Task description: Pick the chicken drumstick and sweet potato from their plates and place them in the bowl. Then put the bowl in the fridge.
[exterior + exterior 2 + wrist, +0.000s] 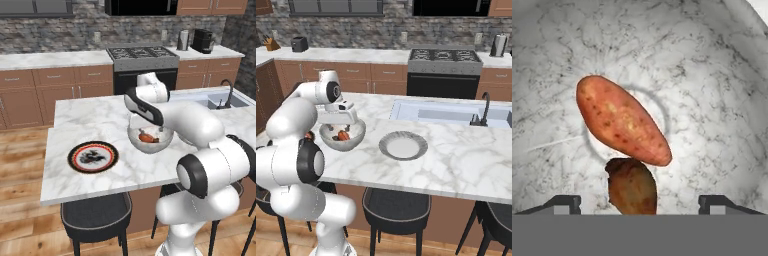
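Both the sweet potato (623, 121) and drumstick (632, 186) are lying in the bowl (137, 141) — the gripper (639, 202) is hanging open above them, the fridge trip remaining.

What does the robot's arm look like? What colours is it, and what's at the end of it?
The arm is made of fat, rounded, glossy white tubes joined by dark, almost black rings at the joints. It looks smooth, with no loose cables or markings visible. At its tip sits the end effector, which has two small dark fingertips with lighter grey pads.
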Robot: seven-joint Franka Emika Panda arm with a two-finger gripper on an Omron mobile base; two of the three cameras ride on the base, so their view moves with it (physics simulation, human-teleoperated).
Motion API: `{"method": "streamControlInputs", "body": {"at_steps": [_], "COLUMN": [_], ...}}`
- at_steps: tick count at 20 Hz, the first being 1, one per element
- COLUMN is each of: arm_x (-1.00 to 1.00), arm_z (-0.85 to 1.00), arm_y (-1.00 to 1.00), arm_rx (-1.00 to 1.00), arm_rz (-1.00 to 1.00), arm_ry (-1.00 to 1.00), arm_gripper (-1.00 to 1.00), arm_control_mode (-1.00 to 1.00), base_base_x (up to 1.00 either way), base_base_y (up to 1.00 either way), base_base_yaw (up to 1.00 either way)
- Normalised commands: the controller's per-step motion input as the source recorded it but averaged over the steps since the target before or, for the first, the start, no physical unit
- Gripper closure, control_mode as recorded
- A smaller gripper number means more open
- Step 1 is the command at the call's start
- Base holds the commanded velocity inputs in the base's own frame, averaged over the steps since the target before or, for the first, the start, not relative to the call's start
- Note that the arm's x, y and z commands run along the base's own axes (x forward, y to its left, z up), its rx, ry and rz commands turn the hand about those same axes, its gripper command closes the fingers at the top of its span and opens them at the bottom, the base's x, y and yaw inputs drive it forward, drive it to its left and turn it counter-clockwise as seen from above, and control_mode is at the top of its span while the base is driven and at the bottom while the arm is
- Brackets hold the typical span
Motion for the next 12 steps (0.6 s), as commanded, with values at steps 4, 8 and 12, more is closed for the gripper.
{"method": "streamControlInputs", "body": {"at_steps": [4, 8, 12], "arm_x": [0.01, -0.37, -0.64], "arm_z": [0.31, 0.44, 0.08], "arm_y": [-0.17, -0.41, -0.30], "arm_rx": [0.01, 0.06, 0.03], "arm_rz": [0.00, -0.10, -0.26], "arm_ry": [0.00, -0.01, -0.04], "arm_gripper": [-1.00, -1.00, -1.00], "arm_control_mode": [-1.00, -1.00, -1.00], "base_base_x": [0.00, 0.00, 0.00], "base_base_y": [0.00, 0.00, 0.00], "base_base_yaw": [0.00, 0.00, 0.00]}}
